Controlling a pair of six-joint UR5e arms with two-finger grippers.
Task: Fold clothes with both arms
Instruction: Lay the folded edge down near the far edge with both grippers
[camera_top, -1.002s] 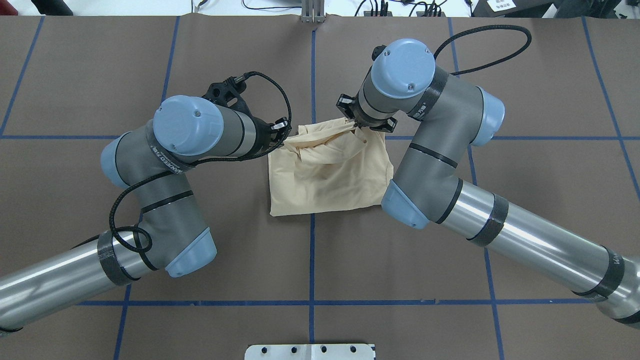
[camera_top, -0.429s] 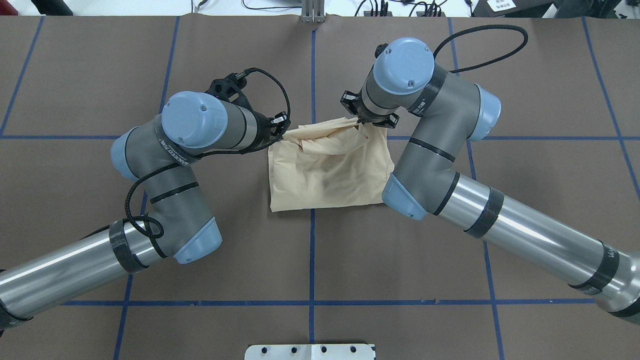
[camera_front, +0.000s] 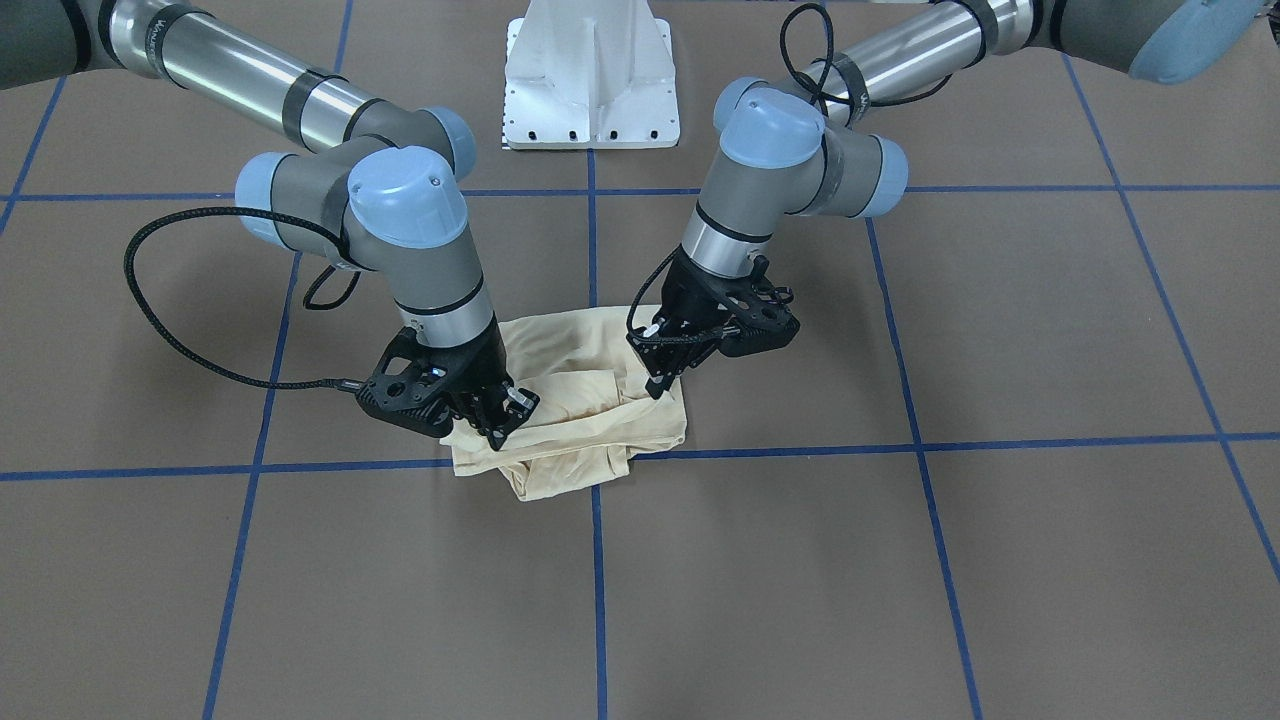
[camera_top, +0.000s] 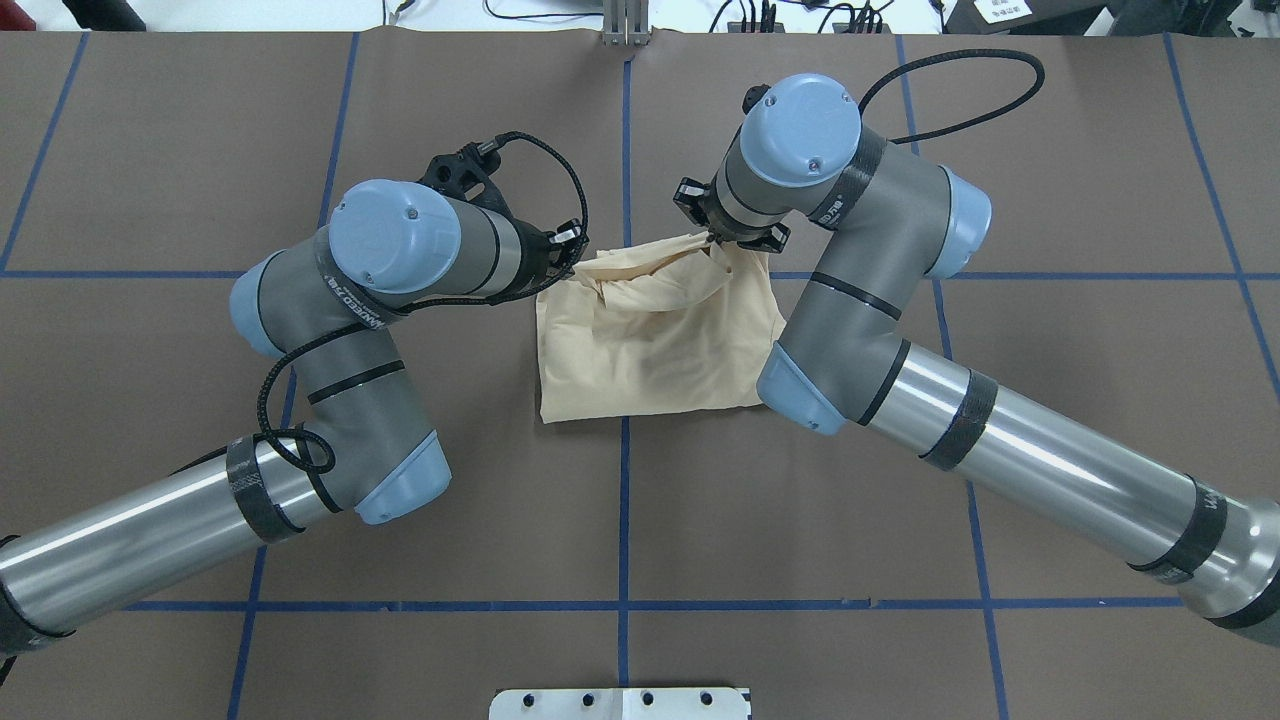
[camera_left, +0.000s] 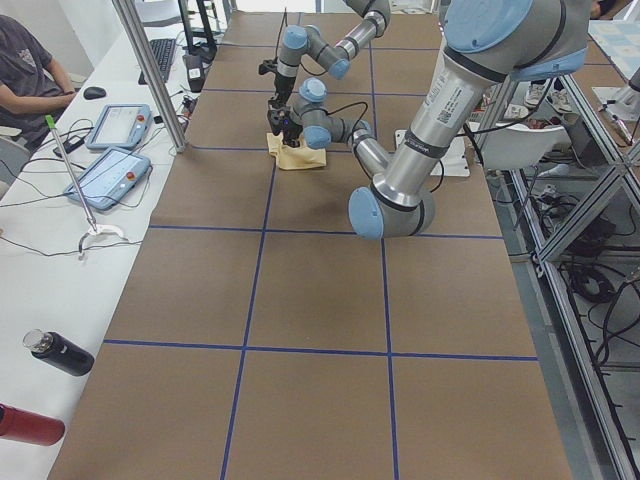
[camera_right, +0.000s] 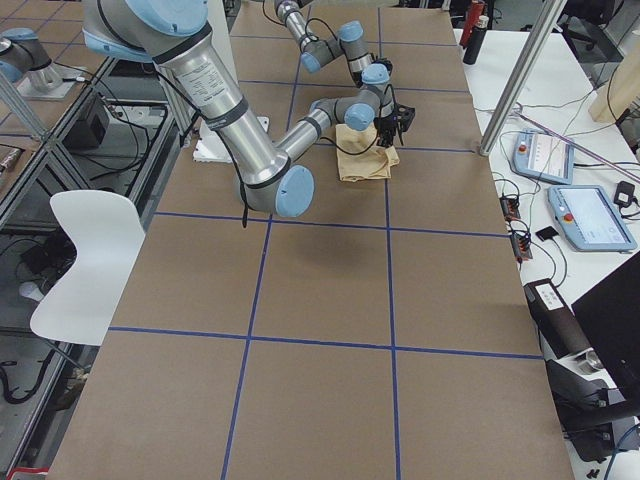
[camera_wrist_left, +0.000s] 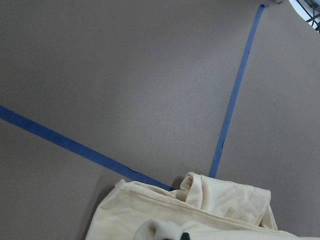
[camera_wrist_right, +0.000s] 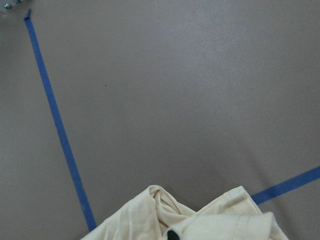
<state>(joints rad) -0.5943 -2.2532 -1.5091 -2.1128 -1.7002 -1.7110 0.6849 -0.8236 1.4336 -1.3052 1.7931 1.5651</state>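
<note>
The pale cream-yellow T-shirt (camera_top: 650, 350) lies folded into a small bundle at the table's middle, print hidden; it also shows in the front view (camera_front: 580, 400). My left gripper (camera_top: 572, 250) is at the bundle's far left corner, shut on a fold of the cloth (camera_front: 657, 388). My right gripper (camera_top: 712, 240) is at the far right corner, shut on a raised fold (camera_front: 497, 435). Both wrist views show cream cloth (camera_wrist_left: 210, 210) (camera_wrist_right: 210, 220) bunched at the fingertips.
The brown table cover carries blue tape lines (camera_top: 624, 500). The white pedestal base (camera_front: 592, 70) stands at the robot's side. A desk with tablets (camera_left: 110, 150), bottles (camera_left: 55, 352) and a seated person are beyond the far edge. A white chair (camera_right: 85, 260) stands behind the robot.
Both grippers have shifted slightly towards the table's far side with the cloth. The left arm has moved only slightly. The raised folds have sunk and the bundle lies flatter.
</note>
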